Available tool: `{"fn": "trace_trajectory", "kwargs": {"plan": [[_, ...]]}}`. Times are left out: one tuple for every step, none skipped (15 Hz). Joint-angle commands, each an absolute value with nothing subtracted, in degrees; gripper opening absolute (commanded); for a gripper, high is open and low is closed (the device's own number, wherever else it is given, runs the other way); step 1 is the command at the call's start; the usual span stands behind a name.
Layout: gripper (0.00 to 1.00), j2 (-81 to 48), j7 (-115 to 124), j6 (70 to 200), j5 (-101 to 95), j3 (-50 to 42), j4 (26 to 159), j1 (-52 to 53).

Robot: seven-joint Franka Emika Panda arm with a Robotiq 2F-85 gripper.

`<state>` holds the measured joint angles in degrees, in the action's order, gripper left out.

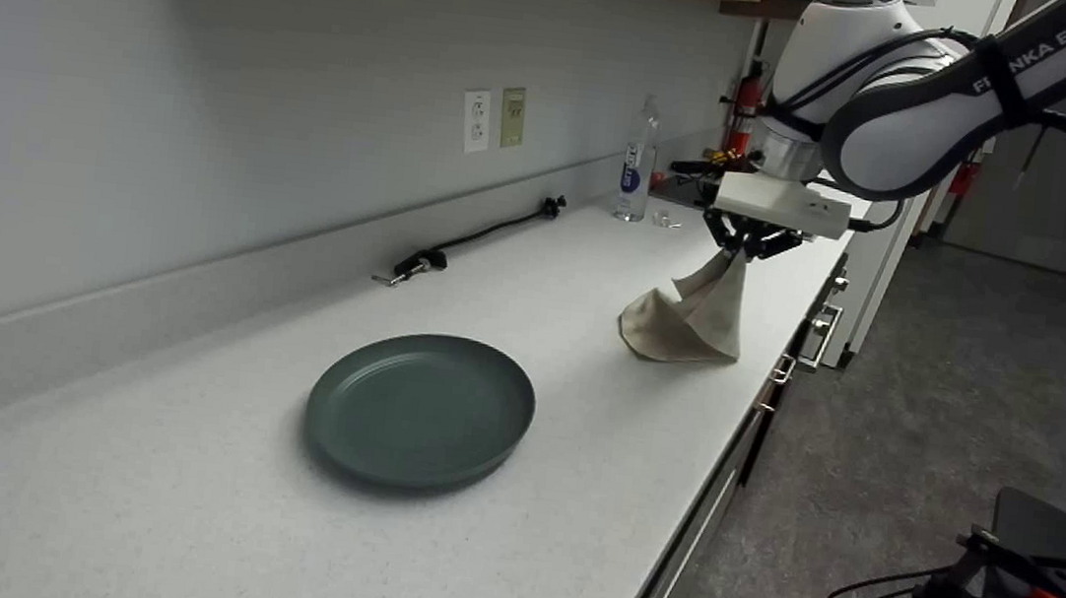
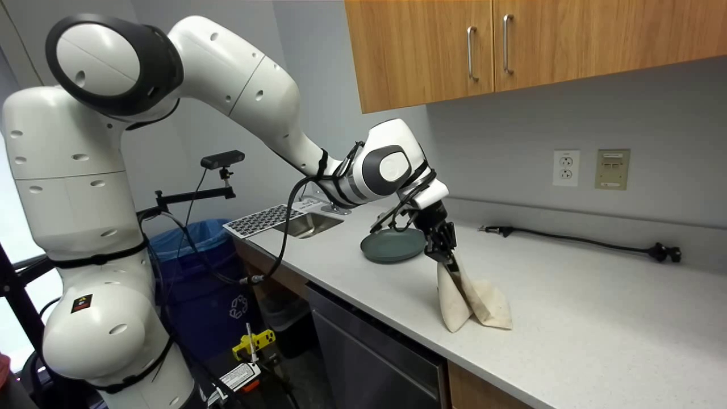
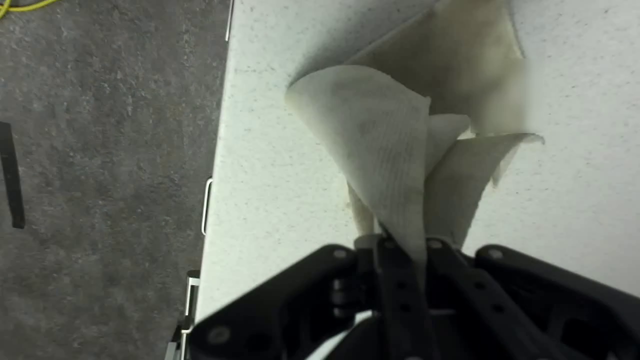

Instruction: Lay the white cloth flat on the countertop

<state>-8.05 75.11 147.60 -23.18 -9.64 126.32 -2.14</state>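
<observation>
Gripper (image 1: 738, 250): I am clenching a gathered part of the cloth (image 1: 715, 310). Below my grip, the cloth is hanging in folds, its lower part resting on the countertop (image 1: 571, 501) near the front edge. A green plate (image 1: 422, 411) is sitting apart from the cloth; a bottle (image 1: 637, 166) is standing upright near the wall (image 1: 314, 118).
</observation>
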Motion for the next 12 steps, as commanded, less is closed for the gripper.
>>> {"fn": "trace_trajectory", "kwargs": {"plan": [[0.00, -5.5, 81.6, 147.0, -27.1, -12.0, 129.8, -2.4], [0.00, -5.4, 83.4, 146.5, -29.0, -12.9, 130.2, -2.6], [0.00, -5.3, 84.1, 146.5, -29.3, -13.3, 130.7, -3.0], [0.00, -5.2, 85.2, 146.7, -30.1, -13.7, 131.1, -3.2], [0.00, -5.3, 85.3, 146.8, -30.0, -13.9, 131.2, -3.5], [0.00, -5.5, 85.4, 146.9, -30.1, -14.0, 131.2, -3.7], [0.00, -5.8, 85.1, 147.0, -29.6, -13.9, 131.1, -3.9], [0.00, -6.0, 84.8, 147.2, -29.4, -13.8, 130.9, -4.0], [0.00, -6.2, 84.8, 147.1, -29.4, -13.8, 130.7, -4.0], [0.00, -6.3, 84.8, 147.0, -29.5, -13.7, 130.4, -4.0], [0.27, -6.3, 85.0, 146.7, -29.8, -13.7, 130.1, -3.8], [0.29, -6.2, 85.4, 146.3, -30.5, -13.7, 129.8, -3.6]]}}
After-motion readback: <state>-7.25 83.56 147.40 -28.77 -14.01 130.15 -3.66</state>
